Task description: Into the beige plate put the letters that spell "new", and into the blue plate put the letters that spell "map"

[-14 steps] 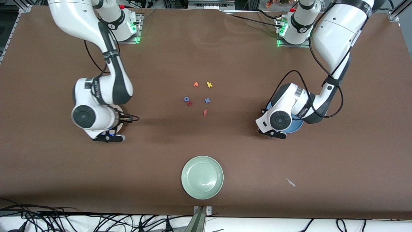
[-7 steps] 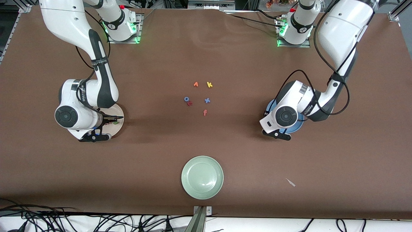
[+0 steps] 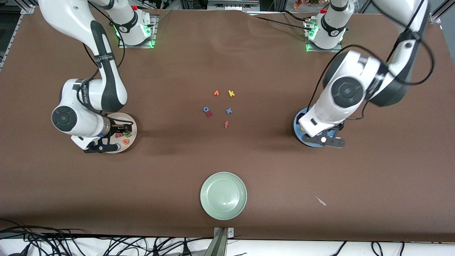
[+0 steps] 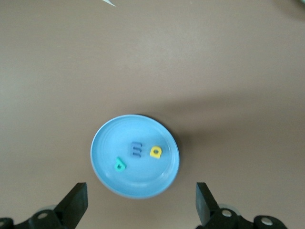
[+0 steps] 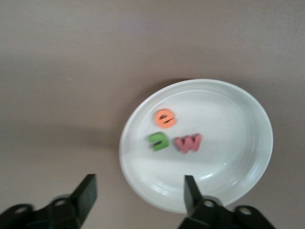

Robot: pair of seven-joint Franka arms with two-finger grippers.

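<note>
Apparently we are finished: the n [image 5: 157, 141], e [image 5: 165, 118] and w [image 5: 188, 142] lie in the beige plate [image 5: 238, 186] under our empty, spread right gripper [image 5: 138, 198], the m [image 4: 136, 149], a [image 4: 156, 152] and p [image 4: 119, 164] in the blue plate [image 4: 102, 143] under our empty, spread left gripper [image 4: 142, 210].

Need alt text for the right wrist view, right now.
Beige plate on the brown table holds three foam letters: orange e, green n and salmon-red w. The right gripper hangs above it with open, empty jaws.
</note>
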